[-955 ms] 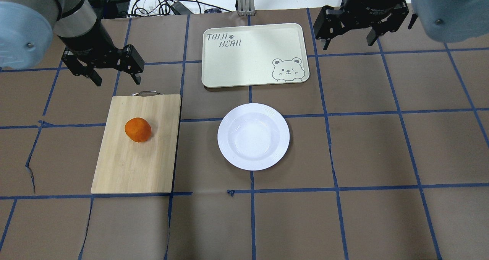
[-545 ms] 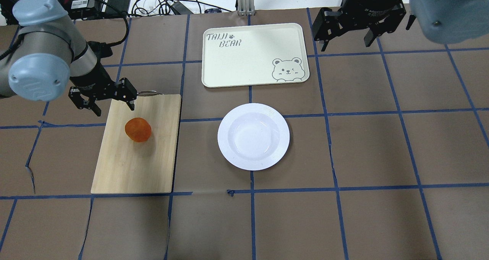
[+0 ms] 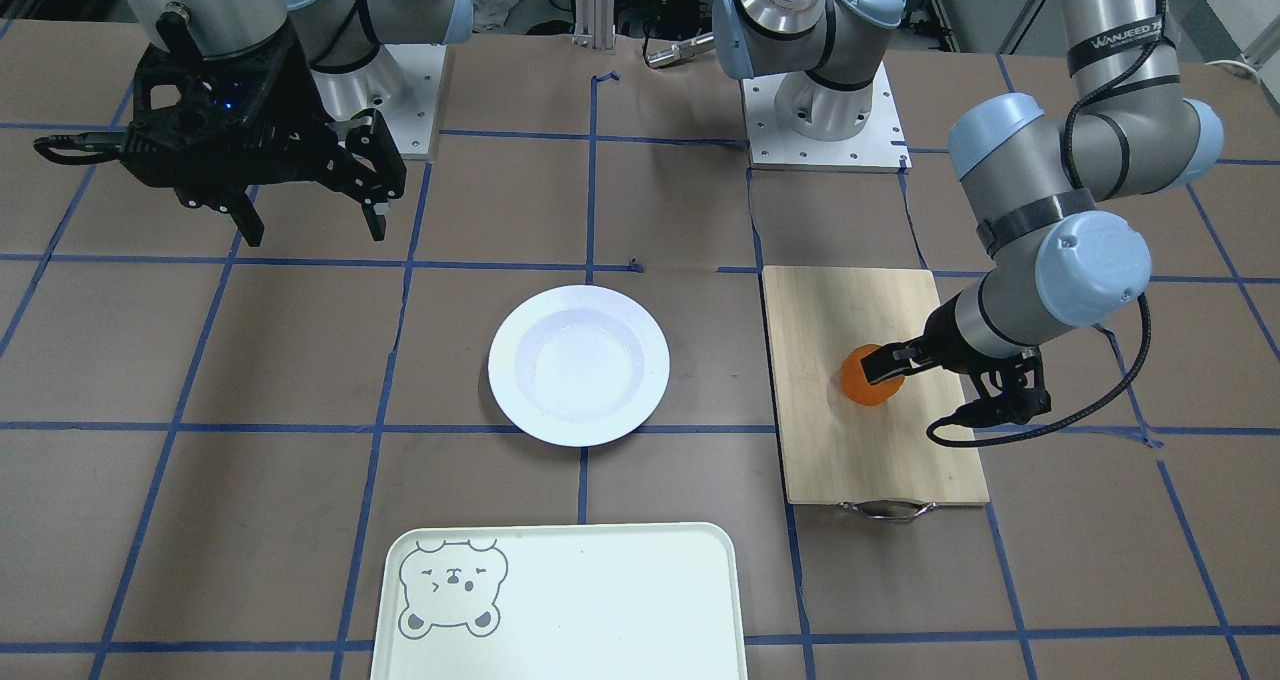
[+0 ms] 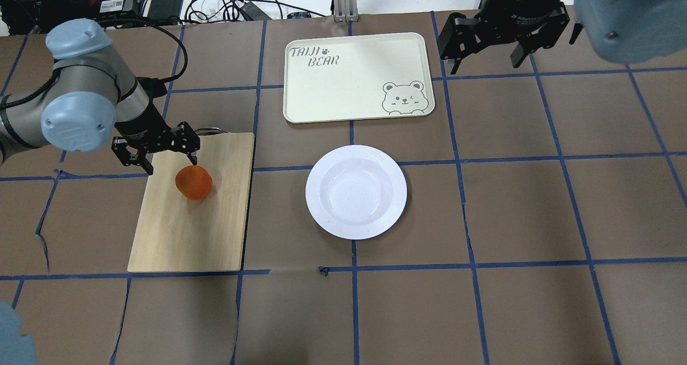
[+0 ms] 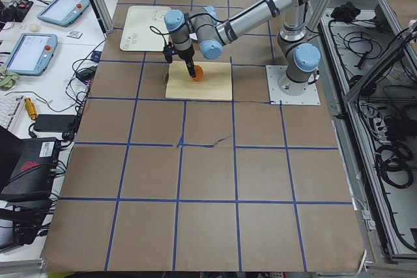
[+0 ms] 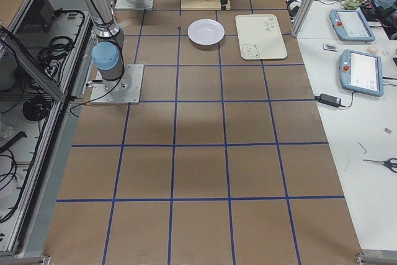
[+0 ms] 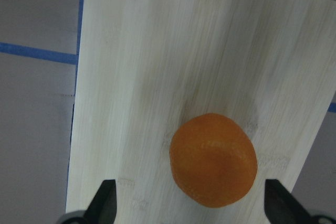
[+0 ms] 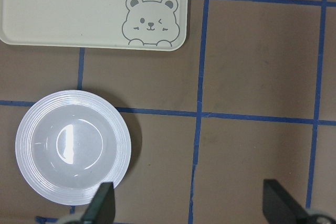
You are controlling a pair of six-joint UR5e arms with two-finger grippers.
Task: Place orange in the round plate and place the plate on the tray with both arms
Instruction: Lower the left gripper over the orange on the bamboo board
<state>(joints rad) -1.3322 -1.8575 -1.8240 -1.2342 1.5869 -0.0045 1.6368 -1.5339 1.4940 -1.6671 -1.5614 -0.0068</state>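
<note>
Well, on the counter (image 4: 536,204) the tray (image 4: 349,86) lay just beyond the round plate (image 4: 316,193), the bamboo board (image 4: 188,236) beside the plate toward the left arm (image 4: 80,118). The right pincer (image 4: 487,64) hung open, well apart from the plate; the left pincer (image 4: 170,160) gaped above the orange (image 4: 194,182), on the board, outside the plate.

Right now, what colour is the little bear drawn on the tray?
Grey: the bear face is drawn on the pale tray. The right wrist-mounted view shows it best.
</note>
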